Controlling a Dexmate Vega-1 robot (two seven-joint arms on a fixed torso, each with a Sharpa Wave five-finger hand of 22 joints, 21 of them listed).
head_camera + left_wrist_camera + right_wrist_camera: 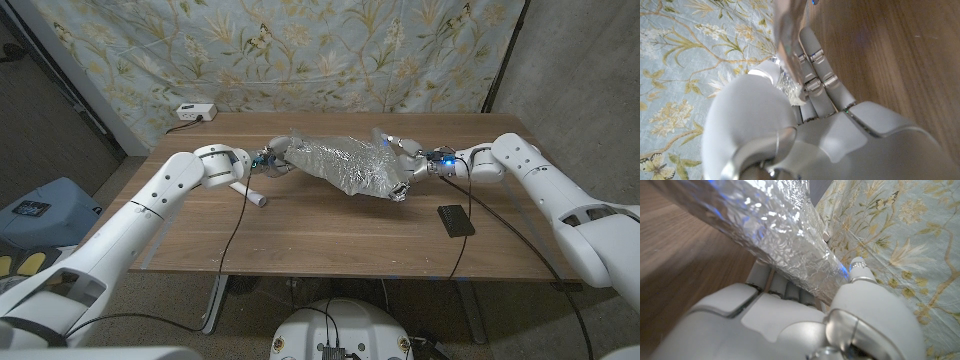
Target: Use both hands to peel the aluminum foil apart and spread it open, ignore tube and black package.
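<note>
My left hand (275,157) and right hand (405,158) each pinch the foil (345,165), center frame; it is mostly spread, still crumpled.

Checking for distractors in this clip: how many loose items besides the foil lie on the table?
3: a white tube near the left robot hand, a black package toward the front right, and a white power strip at the back left corner. The foil may hide others.
</note>
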